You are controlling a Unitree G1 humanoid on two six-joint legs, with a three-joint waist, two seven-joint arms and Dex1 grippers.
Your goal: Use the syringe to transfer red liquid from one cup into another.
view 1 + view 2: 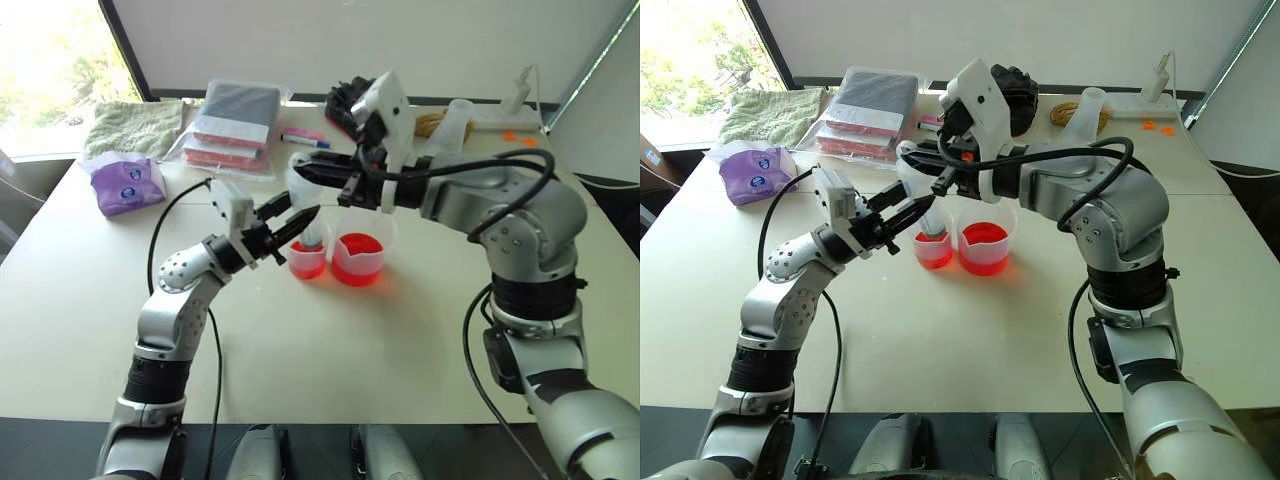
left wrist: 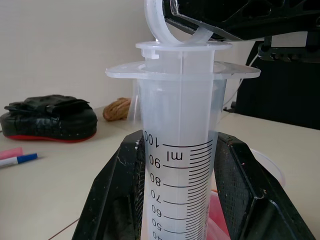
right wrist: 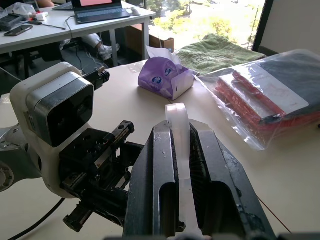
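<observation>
Clear plastic caught our eye first: the syringe (image 2: 179,150) stood upright over the narrower cup (image 1: 307,258), its barrel clamped between the 2 black fingers of our left gripper (image 1: 297,222). In the left wrist view the printed scale ran from 100 down past 50, and the barrel looked colourless along the stretch we could see. Our right gripper (image 1: 312,172) was closed on the plunger's ring handle (image 3: 178,125) at the top of the syringe, the ring pinched flat between its fingers (image 3: 162,185). We could not make out the syringe tip, which was hidden behind the cup wall and the left fingers.

We saw the narrower cup and the wider spouted measuring cup (image 1: 359,256) side by side near the middle of the white table (image 1: 330,350), almost touching, each holding red liquid (image 1: 357,246) in its lower part. The spouted cup sat to the right of the narrower one.

Toward the table's far edge lay a clear bag of red and dark packs (image 1: 237,125), a blue-capped pen (image 1: 305,141) just beside it, a green towel (image 1: 133,124) at the far left corner and a purple tissue pack (image 1: 126,184) near the left edge. A black pad with a red rim (image 2: 47,118) and a coil of twine (image 2: 117,108) lay farther back.
</observation>
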